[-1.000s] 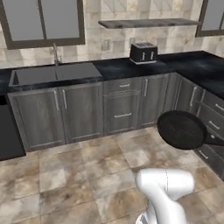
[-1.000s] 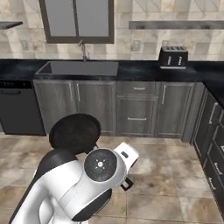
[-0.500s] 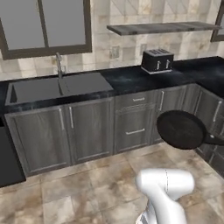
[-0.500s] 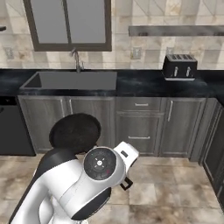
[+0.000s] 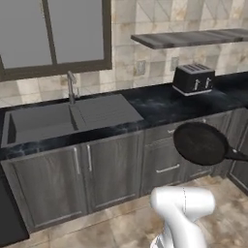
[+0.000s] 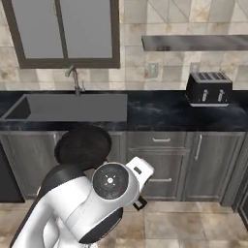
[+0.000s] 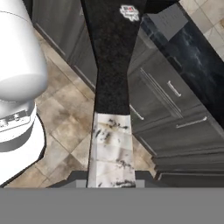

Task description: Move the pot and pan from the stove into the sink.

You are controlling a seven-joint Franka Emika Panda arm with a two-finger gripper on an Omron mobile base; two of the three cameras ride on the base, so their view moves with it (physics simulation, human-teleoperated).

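I hold the black pan (image 5: 201,144) in the air in front of the grey cabinets, to the right of the sink (image 5: 43,121). From the right base it hangs just above my arm (image 6: 83,147), below the sink's (image 6: 72,107) front edge. In the hand view the pan's long handle (image 7: 113,65) runs up from my gripper (image 7: 111,179), black above and pale metal near the fingers. The gripper is shut on that handle. A curved faucet (image 5: 71,87) stands behind the basin, with the ridged drainboard (image 5: 104,110) to its right. The pot and the stove are out of view.
A black toaster (image 5: 194,78) sits on the dark counter (image 5: 160,104) right of the sink, under a wall shelf (image 5: 193,38). Grey cabinet doors and drawers (image 6: 164,160) line the front. A dark appliance (image 5: 7,218) stands at the far left. Tiled floor (image 6: 193,225) lies around me.
The base has driven closer to the sink counter, so the whole scene has grown and shifted. The pan stays held in the same place relative to the arm.
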